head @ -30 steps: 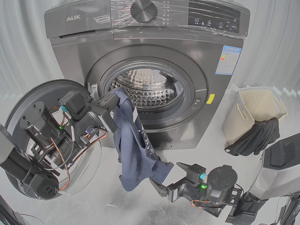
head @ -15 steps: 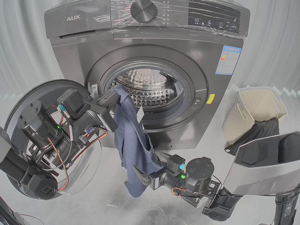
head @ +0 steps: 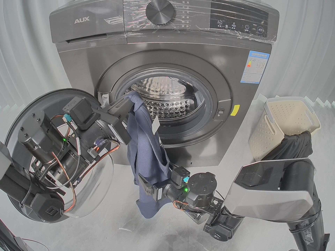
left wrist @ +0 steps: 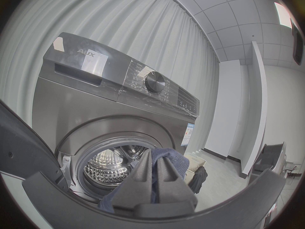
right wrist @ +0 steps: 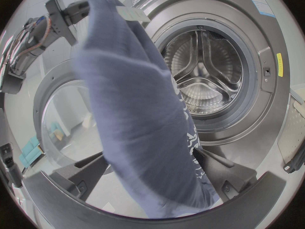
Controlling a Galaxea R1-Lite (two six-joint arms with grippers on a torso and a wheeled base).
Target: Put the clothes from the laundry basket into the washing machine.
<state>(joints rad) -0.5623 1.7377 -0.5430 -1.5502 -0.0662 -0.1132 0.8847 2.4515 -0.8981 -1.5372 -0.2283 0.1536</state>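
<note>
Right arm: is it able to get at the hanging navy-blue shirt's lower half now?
Probably yes: the right gripper sits open around the navy-blue shirt hanging from the left gripper before the washing machine; nothing intervenes.

Cloth shirt (head: pixel 146 150), shiny metal drum (head: pixel 164 103)

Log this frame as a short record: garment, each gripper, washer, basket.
blue garment: hanging in front of the drum opening, not yet inside
left gripper: shut on the garment's top
right gripper: jaws open, either side of the garment's lower part
washing machine: door open
laundry basket: dark garment draped over its rim
</note>
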